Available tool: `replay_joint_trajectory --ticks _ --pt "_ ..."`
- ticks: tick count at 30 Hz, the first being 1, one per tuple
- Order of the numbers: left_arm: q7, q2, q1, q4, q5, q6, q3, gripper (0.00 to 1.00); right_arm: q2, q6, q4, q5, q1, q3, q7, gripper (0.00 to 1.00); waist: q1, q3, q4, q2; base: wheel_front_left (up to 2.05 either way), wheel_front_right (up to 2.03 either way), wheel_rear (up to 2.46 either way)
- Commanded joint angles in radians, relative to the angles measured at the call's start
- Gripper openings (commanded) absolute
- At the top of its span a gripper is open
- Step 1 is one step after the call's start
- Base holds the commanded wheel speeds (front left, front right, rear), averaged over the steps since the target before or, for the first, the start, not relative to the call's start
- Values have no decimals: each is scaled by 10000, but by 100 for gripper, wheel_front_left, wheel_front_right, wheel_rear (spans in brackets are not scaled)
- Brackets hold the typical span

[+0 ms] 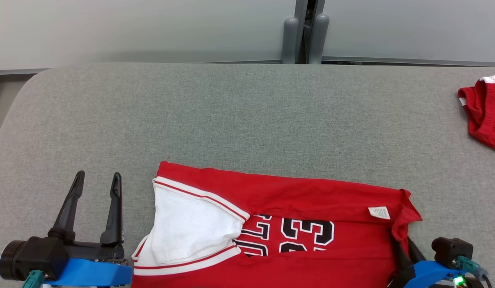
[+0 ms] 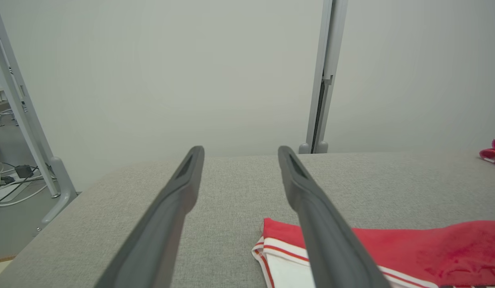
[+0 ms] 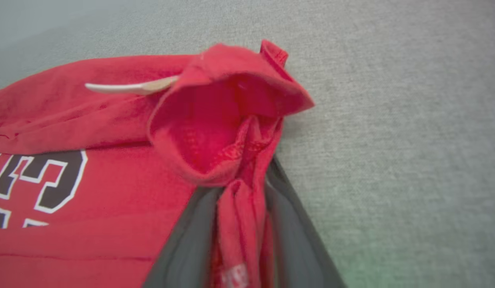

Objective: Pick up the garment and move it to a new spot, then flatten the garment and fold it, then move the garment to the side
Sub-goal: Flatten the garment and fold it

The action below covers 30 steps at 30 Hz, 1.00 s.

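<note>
One garment (image 1: 311, 200) corner sits pinched inside right tool (image 3: 241, 180).

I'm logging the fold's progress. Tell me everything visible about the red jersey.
The jersey is red knit cloth with white-and-red trim, black white-edged numerals and a white tag. It lies partly folded on the grey table, white panel showing at its left. The right gripper's jaws pinch its bunched right corner.

A crumpled red cloth (image 1: 484, 112) lies at the table's (image 1: 247, 120) far right edge. Behind stands a grey wall (image 1: 143, 28) with a post (image 1: 305, 36); cables (image 2: 15, 196) lie on the floor (image 2: 15, 224)
</note>
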Motion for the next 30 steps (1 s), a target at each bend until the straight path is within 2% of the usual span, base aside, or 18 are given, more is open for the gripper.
replay_joint_trajectory --ticks 1,7,14,18,22,30 --pt "-40 -32 129 25 59 -66 103 100 93 2 115 54 51 53 -39 0 0 5 -14 -1 0 0 0" --pt "-40 -382 182 57 495 -451 562 100 -372 -5 -69 121 -367 -635 -510 0 0 10 -131 -1 0 0 0" --pt "-40 -749 231 78 874 -772 876 100 -1240 -3 -351 1 -673 -1981 -467 0 0 -54 -222 -1 0 0 0" --pt "-40 -902 229 90 1035 -925 972 100 -1503 -2 -608 -77 -761 -2320 -424 0 0 -105 -273 -1 0 0 0" --pt "-40 -1018 254 121 1147 -1015 1098 100 -1510 -2 -950 -157 -739 -2262 -351 0 0 -174 -345 -1 0 0 0" --pt "-40 -1195 281 115 1283 -1176 1251 100 -903 -2 -2412 -470 -368 -1509 -170 0 0 -200 -446 -1 0 0 0"
